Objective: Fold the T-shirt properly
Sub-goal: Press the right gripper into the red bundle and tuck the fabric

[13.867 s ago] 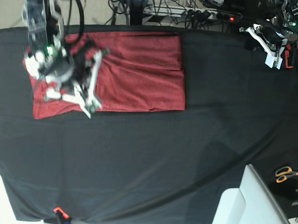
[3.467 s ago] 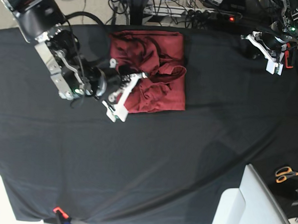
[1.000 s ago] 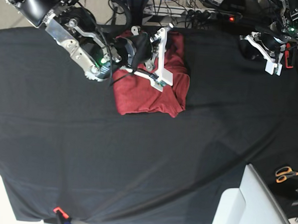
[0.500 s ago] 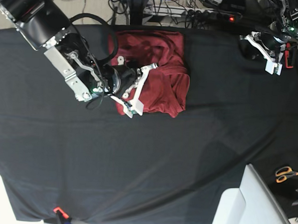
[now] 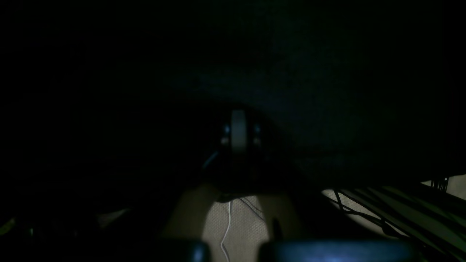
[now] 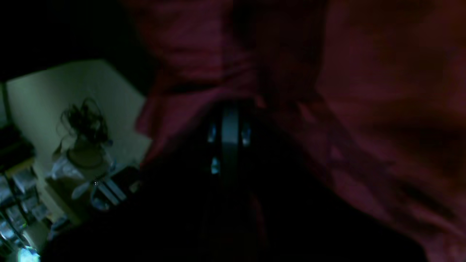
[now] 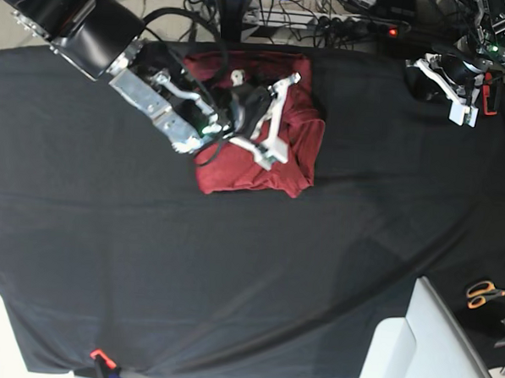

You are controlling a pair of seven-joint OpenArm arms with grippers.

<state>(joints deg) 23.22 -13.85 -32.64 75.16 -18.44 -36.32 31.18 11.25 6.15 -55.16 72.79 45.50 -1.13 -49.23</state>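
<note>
The brick-red T-shirt (image 7: 281, 169) lies folded into a compact bundle at the back middle of the black-covered table (image 7: 231, 273). My right gripper (image 7: 271, 122) hovers low over the bundle's middle, its white jaws shut. In the right wrist view the red cloth (image 6: 364, 109) fills the right side, close under the gripper. My left gripper (image 7: 453, 88) rests at the table's far right back corner, well away from the shirt. The left wrist view is almost black, so its jaws cannot be read.
Orange-handled scissors (image 7: 484, 293) lie at the right edge. A white object (image 7: 413, 350) stands at the front right. Cables and a power strip (image 7: 346, 24) run behind the table's back edge. An orange clip (image 7: 100, 355) sits at the front edge.
My right gripper moved from the shirt's left edge up and to the right, and is over the bundle's middle. The shirt went from a wide, flat fold to a smaller, bunched bundle. The left arm has not moved.
</note>
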